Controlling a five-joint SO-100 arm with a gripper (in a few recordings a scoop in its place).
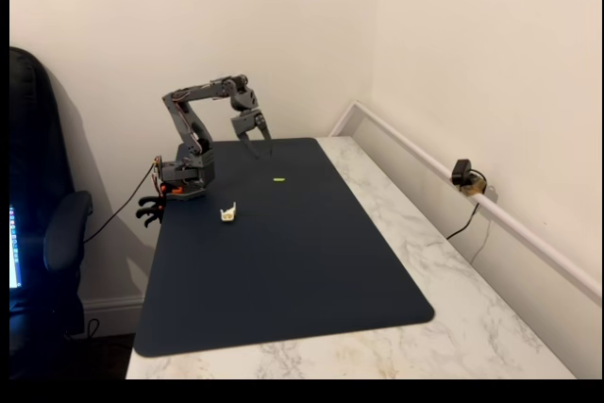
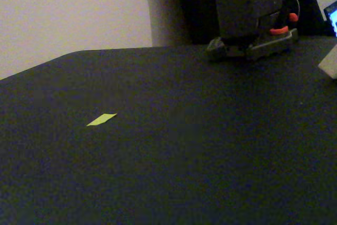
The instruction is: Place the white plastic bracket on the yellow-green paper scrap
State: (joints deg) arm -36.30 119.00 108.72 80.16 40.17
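Note:
The white plastic bracket [image 1: 228, 213] is a tiny cream piece lying on the dark mat just in front of the arm's base; a pale piece cut off by the right edge [image 2: 329, 62] looks like the same bracket. The yellow-green paper scrap [image 1: 279, 179] [image 2: 101, 119] lies flat on the mat, to the right of the bracket and apart from it. My gripper [image 1: 257, 145] hangs over the mat's back edge with its fingers pointing down and spread, holding nothing. It is above and behind the scrap and well away from the bracket.
The dark blue mat [image 1: 302, 280] covers most of a white marble table [image 1: 472, 327]. The arm's base [image 1: 184, 179] [image 2: 250, 46] sits at the mat's back left corner. A small camera [image 1: 462, 175] rests on the wall ledge at the right. A dark chair [image 1: 47, 233] stands left of the table.

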